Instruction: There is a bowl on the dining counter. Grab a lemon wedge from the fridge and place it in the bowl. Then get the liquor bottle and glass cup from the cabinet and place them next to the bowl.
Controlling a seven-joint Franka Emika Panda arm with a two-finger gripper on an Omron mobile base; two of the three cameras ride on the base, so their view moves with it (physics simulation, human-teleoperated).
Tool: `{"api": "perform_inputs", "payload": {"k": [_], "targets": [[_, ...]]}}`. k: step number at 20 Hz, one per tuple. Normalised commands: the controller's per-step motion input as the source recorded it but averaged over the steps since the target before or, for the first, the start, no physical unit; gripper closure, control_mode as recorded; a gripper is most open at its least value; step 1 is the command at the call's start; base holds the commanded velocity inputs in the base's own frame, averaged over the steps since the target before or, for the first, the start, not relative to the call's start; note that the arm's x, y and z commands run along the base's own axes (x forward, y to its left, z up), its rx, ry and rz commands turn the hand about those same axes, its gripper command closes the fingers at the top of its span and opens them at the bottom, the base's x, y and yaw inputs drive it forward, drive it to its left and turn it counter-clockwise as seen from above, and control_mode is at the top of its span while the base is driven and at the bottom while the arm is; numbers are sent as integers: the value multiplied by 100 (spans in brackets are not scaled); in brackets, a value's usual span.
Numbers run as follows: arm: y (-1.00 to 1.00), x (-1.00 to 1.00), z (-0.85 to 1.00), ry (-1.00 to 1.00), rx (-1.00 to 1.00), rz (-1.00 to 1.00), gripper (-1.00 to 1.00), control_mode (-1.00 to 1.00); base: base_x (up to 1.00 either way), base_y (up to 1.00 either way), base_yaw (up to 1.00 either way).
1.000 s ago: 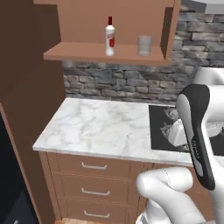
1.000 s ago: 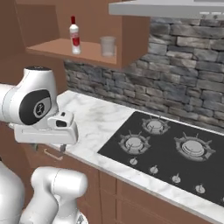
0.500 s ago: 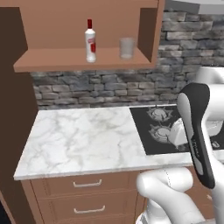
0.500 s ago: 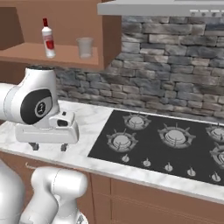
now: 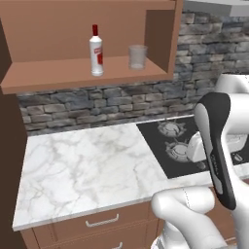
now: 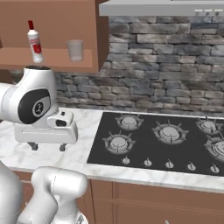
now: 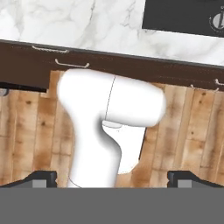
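The liquor bottle, clear-white with a red cap and label, stands upright on the open shelf of the brown wall cabinet. Just to its right on that shelf is the glass cup. My gripper hangs folded close to my body, over my own base in front of the counter and well below the shelf. It points down and is open, with nothing between its fingertips. The bowl, dining counter, lemon wedge and fridge are out of view.
Below the shelf lies a marble counter with a black gas stove at its right. A stone backsplash rises behind, under a grey hood. Brown drawers sit beneath, and a wooden floor below.
The base has driven, so both base views have shifted: the dark panel at left has slid out, more of the stove shows. The arm keeps its folded pose and the gripper stays open.
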Motion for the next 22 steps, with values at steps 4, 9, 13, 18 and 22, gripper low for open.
{"api": "perform_inputs", "payload": {"k": [4, 9, 13, 18, 22], "targets": [[14, 0, 11, -10, 0, -7, -100, -100, 1, 6, -3], [22, 0, 49, -41, 0, 0, -100, -100, 0, 0, 0], [15, 0, 54, -40, -1, 0, -100, -100, 0, 0, 0], [24, 4, 57, -30, -2, 0, -100, -100, 0, 0, 0], [32, 19, 53, -21, 0, 0, -100, -100, 0, 0, 0]]}}
